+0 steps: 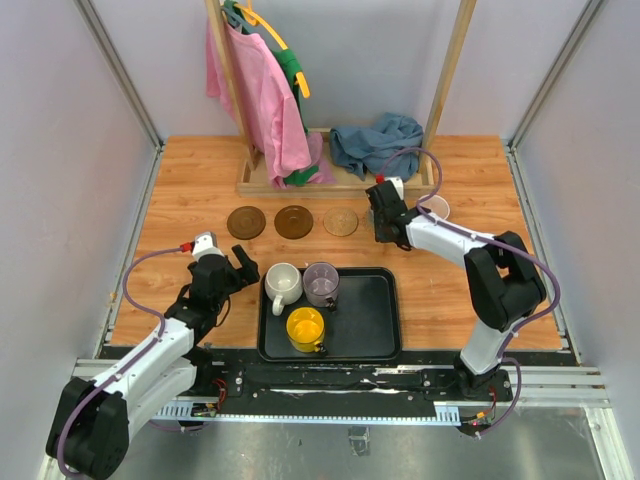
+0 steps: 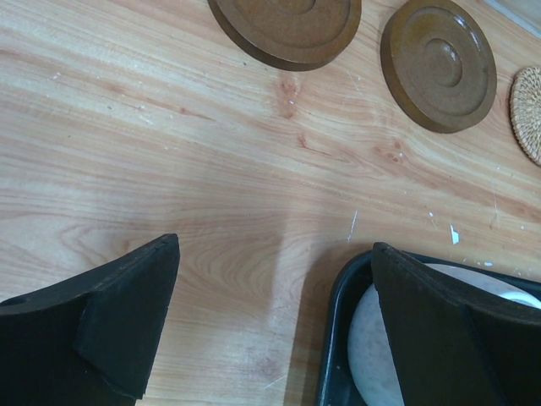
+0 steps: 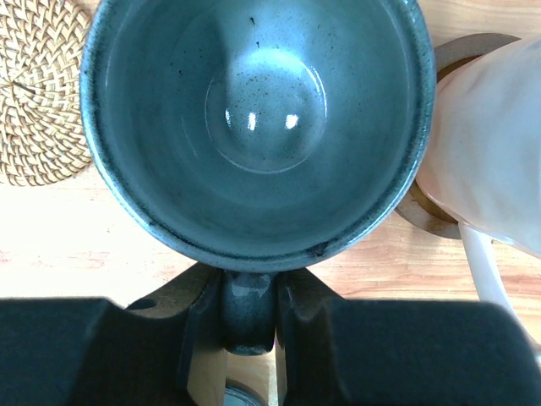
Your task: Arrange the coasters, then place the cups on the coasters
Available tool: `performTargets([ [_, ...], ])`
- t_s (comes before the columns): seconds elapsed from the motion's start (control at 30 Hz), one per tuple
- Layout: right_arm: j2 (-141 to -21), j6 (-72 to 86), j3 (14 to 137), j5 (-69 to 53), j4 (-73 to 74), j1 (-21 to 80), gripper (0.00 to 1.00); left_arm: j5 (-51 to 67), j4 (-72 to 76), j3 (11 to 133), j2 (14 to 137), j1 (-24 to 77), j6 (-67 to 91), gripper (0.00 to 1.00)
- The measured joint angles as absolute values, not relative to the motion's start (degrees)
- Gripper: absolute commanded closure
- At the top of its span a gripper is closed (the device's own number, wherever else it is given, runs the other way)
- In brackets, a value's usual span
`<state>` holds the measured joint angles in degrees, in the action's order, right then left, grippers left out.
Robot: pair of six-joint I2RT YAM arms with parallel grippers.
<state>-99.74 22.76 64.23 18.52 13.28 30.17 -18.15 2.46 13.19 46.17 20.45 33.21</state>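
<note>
While the right claw (image 1: 384,228) sits in the narrow gap between the woven coaster (image 1: 340,221) and the pink cup (image 1: 435,207), the top view lists one hazard: a sideways swing could knock that cup or push the coaster out of its row.

- **Row:** first dark coaster (image 1: 246,221), second dark coaster (image 1: 293,221), then the woven one, all bare.
- **Tray (image 1: 365,310):** holds the cream cup (image 1: 283,283), purple cup (image 1: 321,283) and yellow cup (image 1: 305,328), all upright, with nothing visible inside.
- **Left claw (image 1: 238,268):** just beside the tray's left edge.

Left wrist view:

- **Claw state:** jaws wide apart, gripping nothing. One finger is over the bare table (image 2: 169,152), the other over the tray corner and the cream cup.
- **Hazard:** a straight descent from here would likely land a finger on the rim of the tray or cup.

Right wrist view:

- **Claw state:** clamped on the handle of the grey cup (image 3: 254,127), which is empty and glossy inside.
- **Pink cup:** stands on the third dark coaster (image 3: 420,213), very close to the grey cup's wall.
- **Hazards:** held by the handle alone, the grey cup could tip or slip. Lowering it could bump the pink cup.
- **Unknown:** whether a coaster lies beneath the grey cup is hidden, so an off-centre landing is possible.
</note>
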Motion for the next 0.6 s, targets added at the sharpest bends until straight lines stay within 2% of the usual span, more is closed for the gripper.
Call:
performTargets([
  [0.6, -102.24, 23.09, 65.01, 17.37, 11.79, 29.8, 0.99, -18.22, 2.81, 13.19, 47.11, 20.45, 32.95, 0.0],
])
